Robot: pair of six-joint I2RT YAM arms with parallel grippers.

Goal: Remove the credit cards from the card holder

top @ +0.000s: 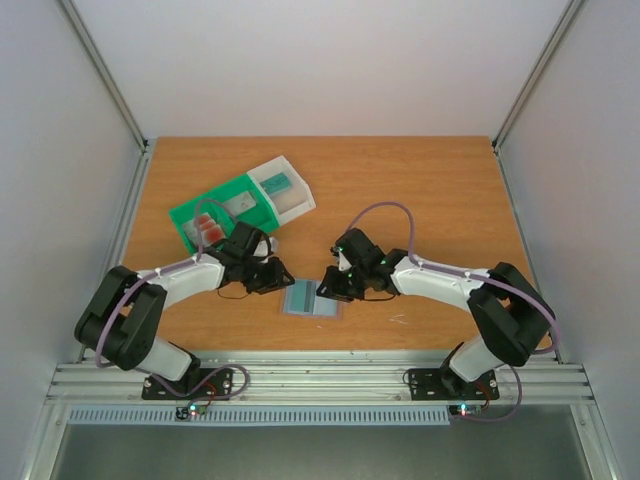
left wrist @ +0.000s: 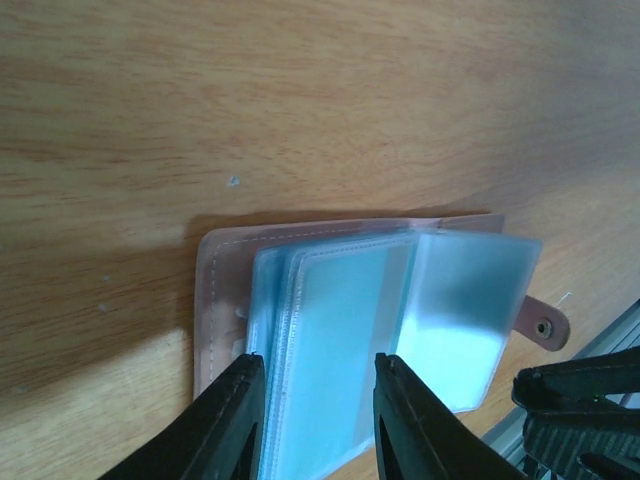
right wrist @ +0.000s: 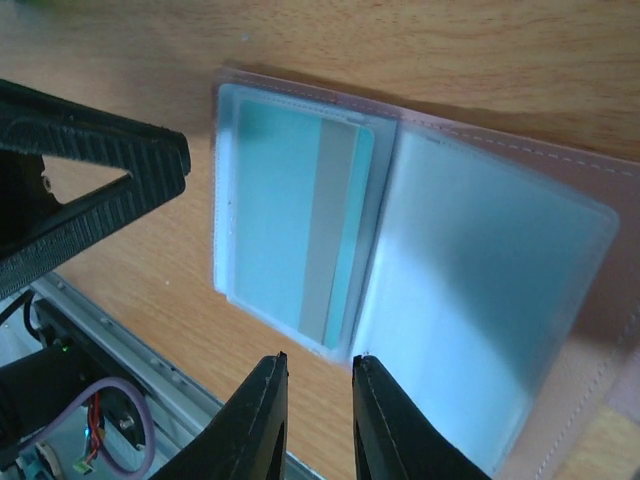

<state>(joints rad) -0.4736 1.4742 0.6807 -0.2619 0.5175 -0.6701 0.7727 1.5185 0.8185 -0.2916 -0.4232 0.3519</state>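
Down at the near middle of the wooden table, the flat bi-fold card holder, pinkish-tan cover with clear plastic sleeves, lies open. A greenish-teal credit card with a grey stripe sits in one sleeve. The left gripper hangs over the sleeves' left edge, jaws partly apart. The right gripper hovers at the right edge with a narrow gap. A green-and-white plastic tray sits far left.

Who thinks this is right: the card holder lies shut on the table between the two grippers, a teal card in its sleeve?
Not quite: the card holder lies open, not shut, as the right wrist view shows. It is on the table between the left gripper and right gripper, a teal card in its sleeve.
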